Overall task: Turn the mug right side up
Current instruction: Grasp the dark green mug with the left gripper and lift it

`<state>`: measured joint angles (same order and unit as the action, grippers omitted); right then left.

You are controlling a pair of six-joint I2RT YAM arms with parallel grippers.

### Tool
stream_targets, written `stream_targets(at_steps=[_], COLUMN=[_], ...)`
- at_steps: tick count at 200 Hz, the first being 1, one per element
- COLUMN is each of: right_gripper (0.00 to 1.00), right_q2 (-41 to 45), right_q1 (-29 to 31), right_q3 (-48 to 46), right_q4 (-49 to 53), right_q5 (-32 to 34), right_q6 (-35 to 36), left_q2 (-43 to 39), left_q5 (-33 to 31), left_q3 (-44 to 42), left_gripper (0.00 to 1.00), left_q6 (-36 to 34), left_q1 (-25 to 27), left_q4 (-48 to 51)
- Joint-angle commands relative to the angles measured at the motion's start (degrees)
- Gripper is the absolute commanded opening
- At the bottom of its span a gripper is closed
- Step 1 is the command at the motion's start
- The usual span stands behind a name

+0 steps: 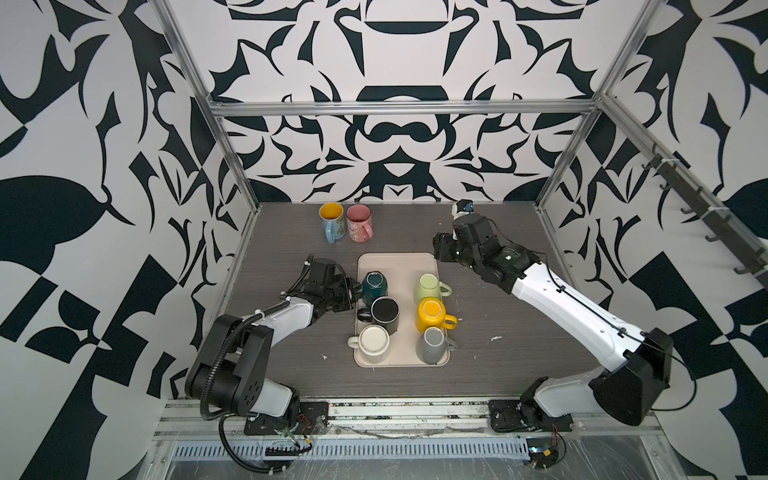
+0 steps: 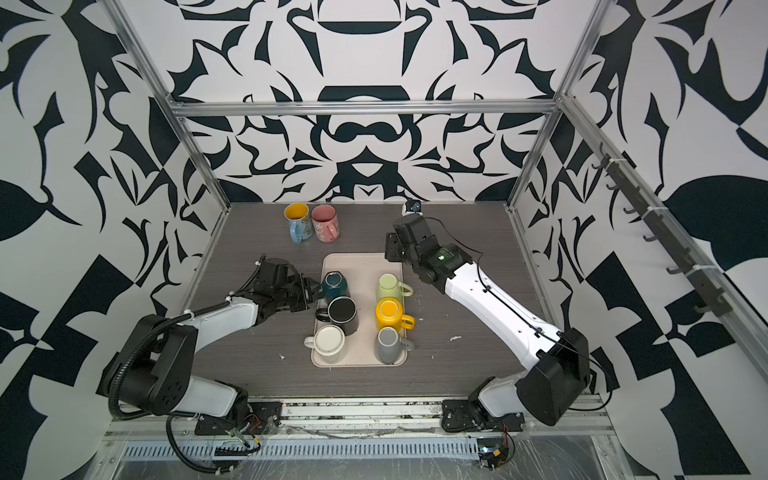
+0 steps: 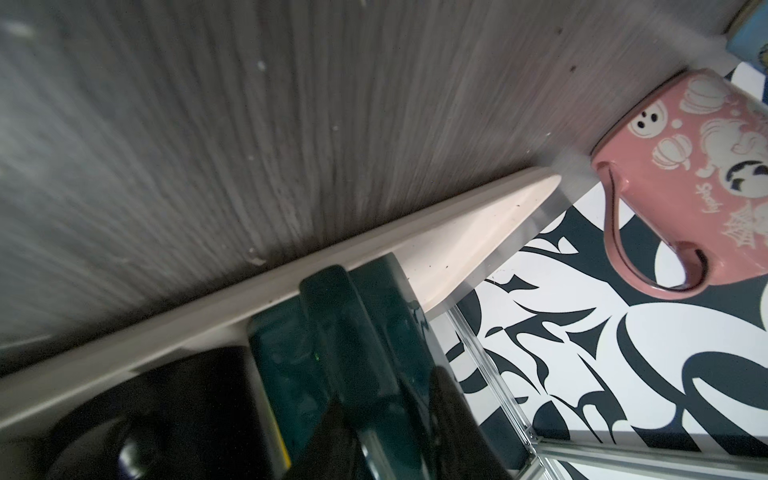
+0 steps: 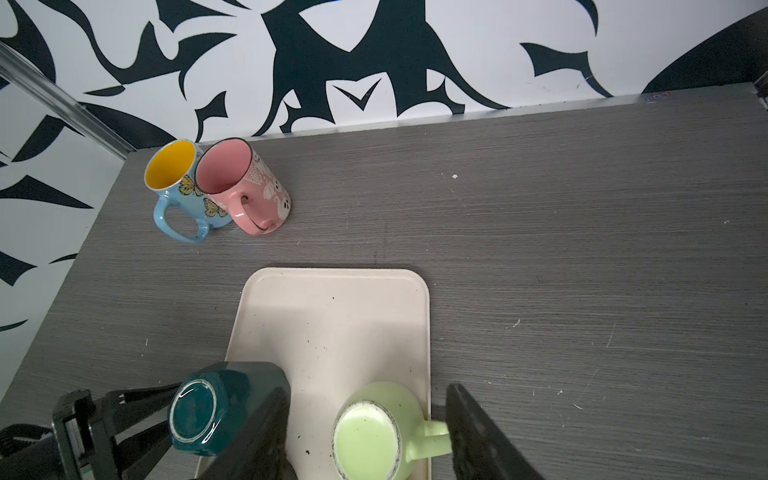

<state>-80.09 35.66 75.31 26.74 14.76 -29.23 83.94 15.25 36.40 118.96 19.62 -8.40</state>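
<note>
A dark teal mug [image 1: 375, 284] [image 2: 334, 284] stands base up and slightly tilted at the back left of the beige tray [image 1: 399, 266]. My left gripper [image 1: 356, 293] [image 2: 313, 289] reaches it from the left. In the left wrist view its fingers [image 3: 444, 399] are closing on either side of the mug's handle [image 3: 332, 299]. The right wrist view shows the teal mug [image 4: 216, 407] with its base ring facing up. My right gripper [image 1: 442, 249] [image 4: 368, 392] hangs open above the tray's back right, over the light green mug [image 4: 365, 432], holding nothing.
Also upside down on the tray are a black mug [image 1: 385, 313], a white mug [image 1: 374, 343], a yellow mug [image 1: 432, 313] and a grey mug [image 1: 432, 343]. A blue mug [image 1: 331, 220] and a pink mug [image 1: 359, 222] stand upright near the back wall.
</note>
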Motion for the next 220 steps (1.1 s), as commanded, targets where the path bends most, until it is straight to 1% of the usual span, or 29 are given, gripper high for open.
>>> stream_targets(at_steps=[1, 67, 100, 119, 136, 161, 177, 196, 220], right_gripper=[0.63, 0.63, 0.63, 0.63, 0.63, 0.63, 0.63, 0.63, 0.63], right_q2=[0.55, 0.20, 0.27, 0.16, 0.14, -0.13, -0.20, -0.29, -0.15], right_q1=[-0.25, -0.74, -1.02, -1.26, -1.46, -1.63, -1.69, -1.73, -1.82], right_q3=[1.33, 1.24, 1.24, 1.21, 1.24, 1.43, 1.59, 1.77, 1.78], right_q4=[-0.54, -0.37, -0.11, 0.06, 0.19, 0.39, 0.55, 0.72, 1.01], right_q5=[0.24, 0.42, 0.57, 0.68, 0.70, 0.61, 0.52, 0.44, 0.29], right_q6=[-0.50, -0.58, -0.50, -0.47, -0.36, -0.39, -0.39, -0.37, -0.39], left_q2=[0.85, 3.04, 5.43, 6.86, 8.21, 10.21, 11.12, 11.87, 12.73], left_q5=[0.98, 0.66, 1.06, 1.32, 1.58, 2.54, 3.61, 5.29, 9.34], left_q3=[1.60, 2.51, 4.10, 5.30, 6.35, 7.99, 9.33, 11.04, 14.12], left_gripper=[0.30, 0.21, 0.15, 0.08, 0.00, 0.00, 0.00, 0.00, 0.00], left_q6=[2.11, 1.91, 1.45, 1.03, 0.69, 0.01, -1.62, -5.33, -10.87], left_q1=[-0.19, -0.22, -0.45, -0.82, -1.20, -2.00, -2.29, -2.55, -2.88], left_q4=[-0.82, -2.12, -3.93, -5.08, -6.75, -10.76, -13.37, -16.39, -18.63])
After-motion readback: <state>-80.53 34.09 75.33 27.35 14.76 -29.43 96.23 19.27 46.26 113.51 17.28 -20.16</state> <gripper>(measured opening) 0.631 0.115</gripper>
